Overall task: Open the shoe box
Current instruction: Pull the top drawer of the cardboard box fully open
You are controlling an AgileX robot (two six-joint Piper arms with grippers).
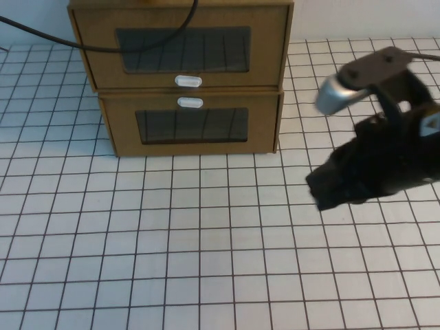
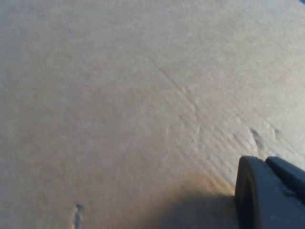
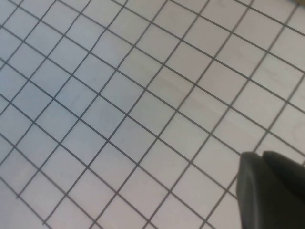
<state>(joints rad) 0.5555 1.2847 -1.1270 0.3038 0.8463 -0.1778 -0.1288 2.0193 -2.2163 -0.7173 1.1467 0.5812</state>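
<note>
Cardboard shoe boxes (image 1: pixel 185 75) are stacked on the table (image 1: pixel 172 261). The right gripper (image 1: pixel 328 191) is shut, beside them. The left gripper (image 2: pixel 270 193) is seen close to cardboard; its state cannot be told.

Two stacked shoe boxes (image 1: pixel 189 92), right gripper (image 1: pixel 326 191) nearby

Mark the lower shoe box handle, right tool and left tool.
lower shoe box handle (image 1: pixel 190 103): high view, white pull's middle.
right tool (image 1: pixel 319 191): high view, shut tip over table (image 1: pixel 206 247).
left tool (image 2: pixel 265 167): left wrist view, tip by cardboard (image 2: pixel 119 95).
</note>
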